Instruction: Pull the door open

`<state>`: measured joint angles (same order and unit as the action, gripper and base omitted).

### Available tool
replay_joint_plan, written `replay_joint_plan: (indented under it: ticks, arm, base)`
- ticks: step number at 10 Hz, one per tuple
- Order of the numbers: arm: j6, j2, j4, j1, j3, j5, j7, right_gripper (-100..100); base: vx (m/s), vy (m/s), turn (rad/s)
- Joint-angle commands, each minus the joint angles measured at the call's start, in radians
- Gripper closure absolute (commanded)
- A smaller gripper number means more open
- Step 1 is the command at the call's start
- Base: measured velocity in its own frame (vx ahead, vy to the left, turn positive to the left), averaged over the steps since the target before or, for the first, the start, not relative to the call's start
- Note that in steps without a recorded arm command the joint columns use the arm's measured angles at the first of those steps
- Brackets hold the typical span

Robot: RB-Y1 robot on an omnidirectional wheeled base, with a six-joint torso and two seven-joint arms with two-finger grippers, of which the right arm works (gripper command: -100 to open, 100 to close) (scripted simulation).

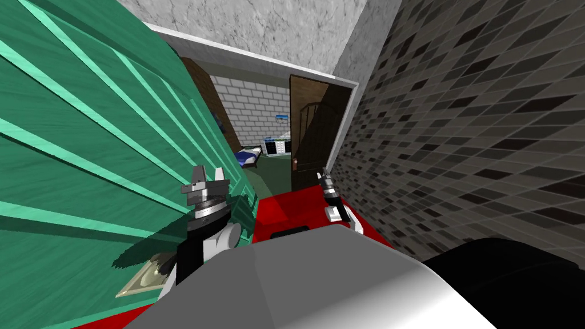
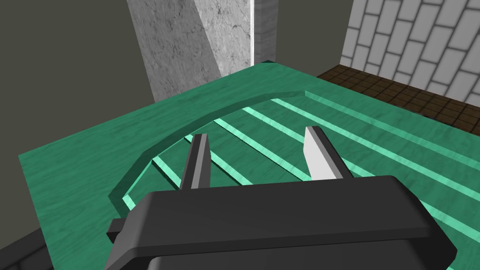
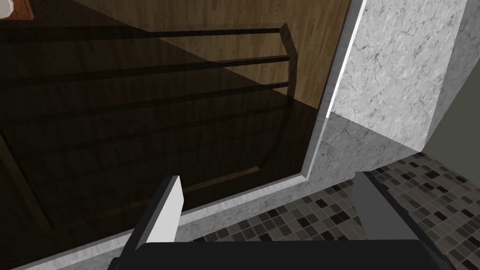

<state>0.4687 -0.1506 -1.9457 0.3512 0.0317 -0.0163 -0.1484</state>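
A green panelled door [image 1: 97, 148] stands swung out along my left side, and a pale metal plate [image 1: 145, 277] sits low on its face. My left gripper [image 1: 208, 173] hovers in front of that door's face, open and empty. In the left wrist view, the left gripper [image 2: 258, 150] points along the green door [image 2: 290, 98], whose arched panel lies beyond the fingers. Farther ahead a dark brown door [image 1: 311, 137] with a small knob [image 1: 295, 163] stands ajar in a white frame. My right gripper [image 1: 326, 175] is open short of it. The right wrist view shows the right gripper [image 3: 272, 201] facing the brown door [image 3: 140, 117].
A mosaic-tiled wall [image 1: 468, 143] runs close along my right. The floor [image 1: 291, 208] here is red. Through the white-framed doorway [image 1: 257, 54] lies a brick-walled room with a bed [image 1: 248, 155] and a cabinet [image 1: 278, 145].
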Motion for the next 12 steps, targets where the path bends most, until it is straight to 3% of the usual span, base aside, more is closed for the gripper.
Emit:
replay_joint_plan:
  ticks: [1, 3, 9, 12]
  arm:
    - [-0.006, -0.011, 0.034, -0.013, -0.001, -0.007, -0.019, -100]
    - [-0.015, -0.027, 0.092, -0.033, -0.006, -0.022, -0.05, -100]
    - [-0.034, -0.06, 0.209, -0.074, -0.016, -0.05, -0.113, -100]
    - [-0.049, -0.086, 0.302, -0.106, -0.023, -0.073, -0.163, -100]
  base:
    - [0.101, 0.022, 0.025]
    - [0.122, 0.028, 0.03]
    - [0.11, 0.023, 0.022]
    - [0.143, 0.027, 0.034]
